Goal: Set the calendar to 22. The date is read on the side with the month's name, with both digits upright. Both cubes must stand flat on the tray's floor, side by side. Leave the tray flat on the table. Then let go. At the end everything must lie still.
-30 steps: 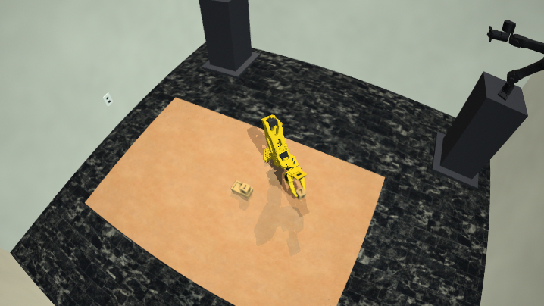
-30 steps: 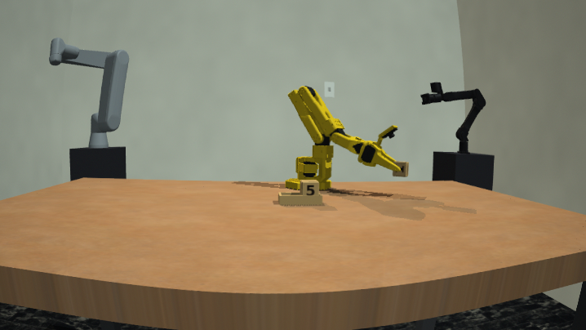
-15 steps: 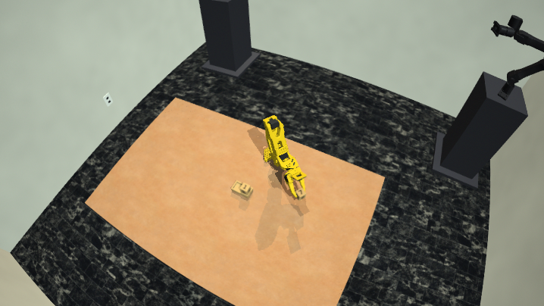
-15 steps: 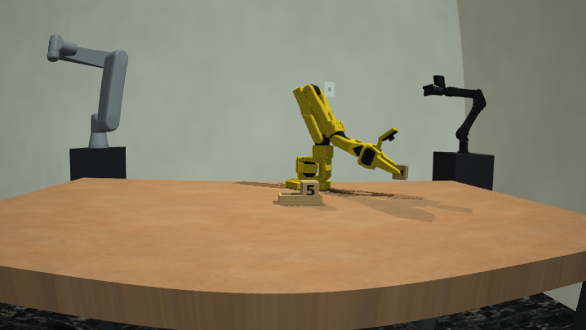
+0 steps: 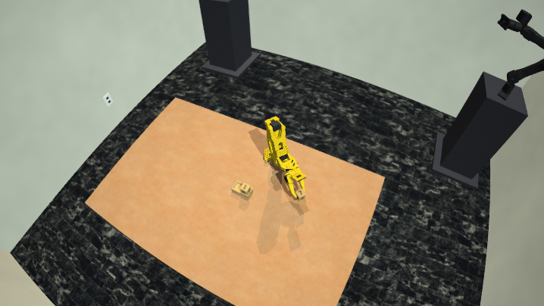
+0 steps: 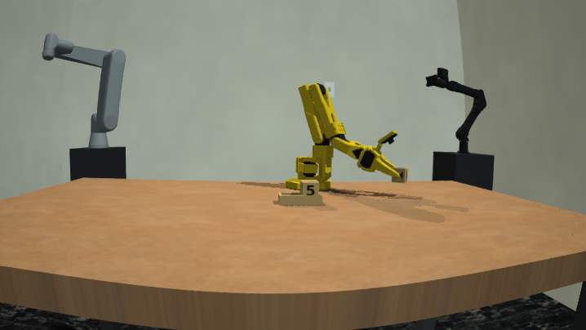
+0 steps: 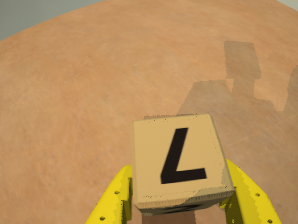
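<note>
The wood-grain tabletop (image 6: 246,246) fills the foreground, its rounded front edge showing a darker banded rim. Farther in, the tan calendar tray (image 6: 291,199) lies flat on it with one cube (image 6: 310,188) standing at its right end, a black 5 facing the exterior camera; the slot beside that cube holds nothing. Behind and to the right, the yellow arm (image 6: 323,118) reaches down and outward, and its claw (image 6: 397,174) is clamped on the second cube (image 7: 180,159), held just above the surface and well apart from the tray. In the wrist view this cube shows a 7 upside down on its top face. Long shadows of the arm stretch across the wood. Beyond the tabletop stand black pedestals (image 6: 97,162), a grey arm (image 6: 107,90) on the left one, a black arm (image 6: 467,109) on the right one, before a pale grey-green wall (image 6: 213,82). The top view shows dark mottled stone flooring (image 5: 399,235).
</note>
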`<state>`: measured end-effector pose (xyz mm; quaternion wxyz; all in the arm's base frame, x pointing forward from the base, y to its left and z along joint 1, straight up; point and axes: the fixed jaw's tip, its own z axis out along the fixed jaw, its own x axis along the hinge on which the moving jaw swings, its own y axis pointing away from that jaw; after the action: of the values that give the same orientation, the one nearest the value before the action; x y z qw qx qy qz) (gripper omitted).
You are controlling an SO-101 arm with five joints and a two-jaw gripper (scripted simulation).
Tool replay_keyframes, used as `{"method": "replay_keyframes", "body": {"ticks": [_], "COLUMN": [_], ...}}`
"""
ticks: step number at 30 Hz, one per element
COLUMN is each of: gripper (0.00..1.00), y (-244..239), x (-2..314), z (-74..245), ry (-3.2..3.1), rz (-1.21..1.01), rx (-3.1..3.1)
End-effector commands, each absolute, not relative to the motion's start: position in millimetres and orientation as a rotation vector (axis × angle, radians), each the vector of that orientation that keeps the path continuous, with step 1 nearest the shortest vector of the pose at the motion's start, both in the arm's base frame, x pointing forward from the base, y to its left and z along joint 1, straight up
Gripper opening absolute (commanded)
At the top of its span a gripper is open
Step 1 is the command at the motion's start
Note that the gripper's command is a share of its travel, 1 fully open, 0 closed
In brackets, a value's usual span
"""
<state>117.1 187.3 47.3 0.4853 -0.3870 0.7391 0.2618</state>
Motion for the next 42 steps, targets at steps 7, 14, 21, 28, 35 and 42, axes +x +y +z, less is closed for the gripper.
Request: {"method": "replay_keyframes", "body": {"ticks": [7, 14, 21, 28, 35, 42], "gripper": [0.0, 0.0, 0.0, 0.0, 0.0, 0.0], "y": [189, 189, 189, 189, 189, 189], "x": [120, 120, 120, 120, 120, 120], "z": [52, 47, 46, 43, 40, 39], "ry": [1.763, 1.763, 1.763, 1.763, 1.763, 1.763], "rz": [0.643, 0.643, 0.643, 0.643, 0.643, 0.643], "rx": [-0.923, -0.923, -0.923, -0.923, -0.923, -0.923]}}
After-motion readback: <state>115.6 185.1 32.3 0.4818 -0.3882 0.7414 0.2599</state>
